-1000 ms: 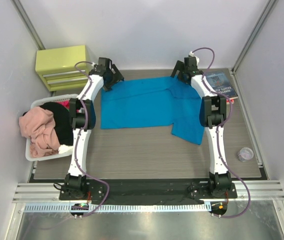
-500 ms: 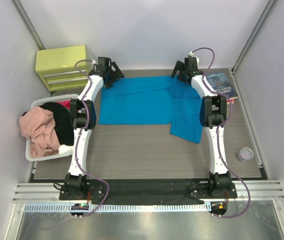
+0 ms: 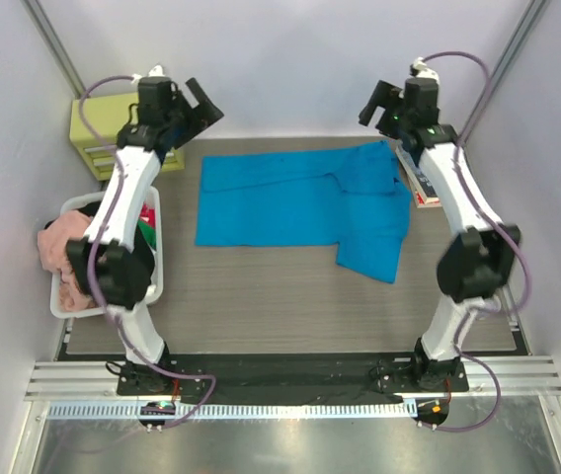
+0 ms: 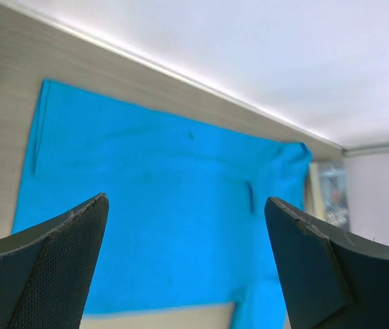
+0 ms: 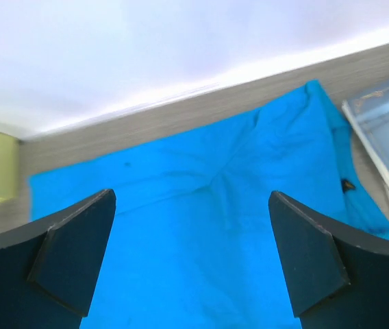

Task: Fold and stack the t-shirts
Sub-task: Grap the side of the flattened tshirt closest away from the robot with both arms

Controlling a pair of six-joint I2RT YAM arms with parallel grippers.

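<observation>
Left gripper: raised above the far left corner of the table, beyond the shirt's far left corner. Jaws spread wide, nothing between them, touching nothing. From my left wrist I see both fingertips dark and bare, with cloth showing in the gap well below.

Right gripper: raised over the far right corner, mirror of the left. Jaws equally wide, empty, clear of the cloth. From my right wrist, blue fabric fills the space between the fingers, but it lies on the table below, not in my grip.

Turquoise t-shirt: lies flat in the far half of the table, between my two arms, long side running left to right. Its right part reaches further toward the near edge than the rest. A few soft creases near the middle.

Book: on the table just beside the shirt's right edge. I cannot tell whether the cloth overlaps it.

Basket: white, at the left edge of the table, beside my left arm. Pink t-shirt is heaped in it and spills over the outer rim.

Yellow-green drawer unit: far left corner, behind the basket.
</observation>
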